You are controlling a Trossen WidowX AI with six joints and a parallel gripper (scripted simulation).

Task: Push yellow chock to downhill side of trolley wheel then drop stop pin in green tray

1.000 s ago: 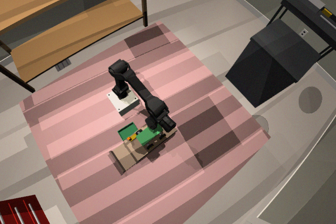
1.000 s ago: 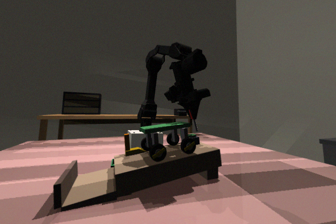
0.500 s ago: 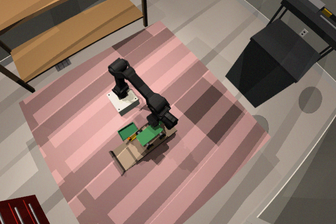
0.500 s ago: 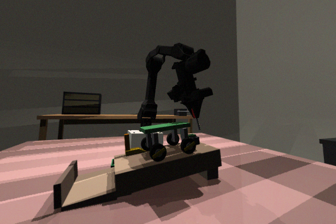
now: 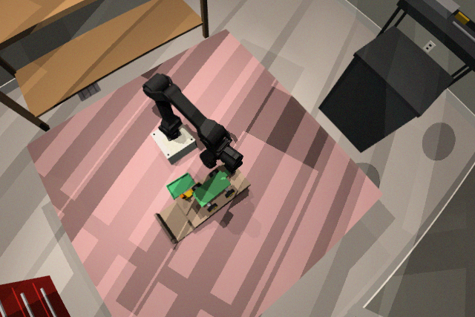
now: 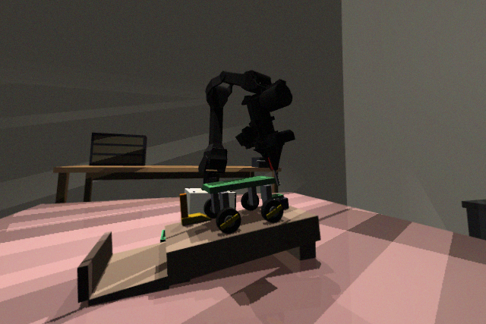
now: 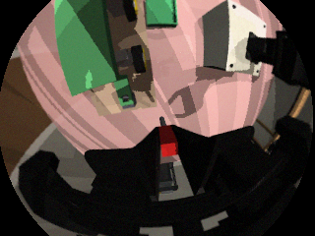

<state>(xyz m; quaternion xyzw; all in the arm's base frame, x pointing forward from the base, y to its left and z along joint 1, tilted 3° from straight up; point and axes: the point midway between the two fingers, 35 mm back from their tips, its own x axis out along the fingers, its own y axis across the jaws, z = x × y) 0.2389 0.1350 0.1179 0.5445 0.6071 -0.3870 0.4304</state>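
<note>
The green trolley [image 5: 211, 188] [image 6: 240, 184] [image 7: 86, 49] stands on the wooden ramp [image 5: 240, 180] [image 6: 243, 247] [image 7: 102, 104]. The yellow chock [image 5: 186, 194] [image 6: 194, 218], orange handle upright, sits at the downhill side of the trolley's lower wheel nearest the arm base; exact contact cannot be made out. My gripper [image 5: 232, 170] [image 6: 276, 166] [image 7: 164, 129] is shut on the stop pin [image 6: 276, 177] [image 7: 168, 148] by its red head. The pin is out of its green bracket [image 7: 123, 90], its shaft hanging free above the ramp's uphill end. The green tray [image 5: 179, 185] [image 6: 162, 235] [image 7: 161, 24] lies beside the ramp.
The arm's white base block [image 5: 174, 145] [image 6: 192, 196] [image 7: 242, 39] stands behind the tray. The ramp's low end has an upright end board [image 5: 165, 228] [image 6: 94, 265]. A wooden shelf [image 5: 110, 48] and a dark cabinet [image 5: 383, 87] stand farther off.
</note>
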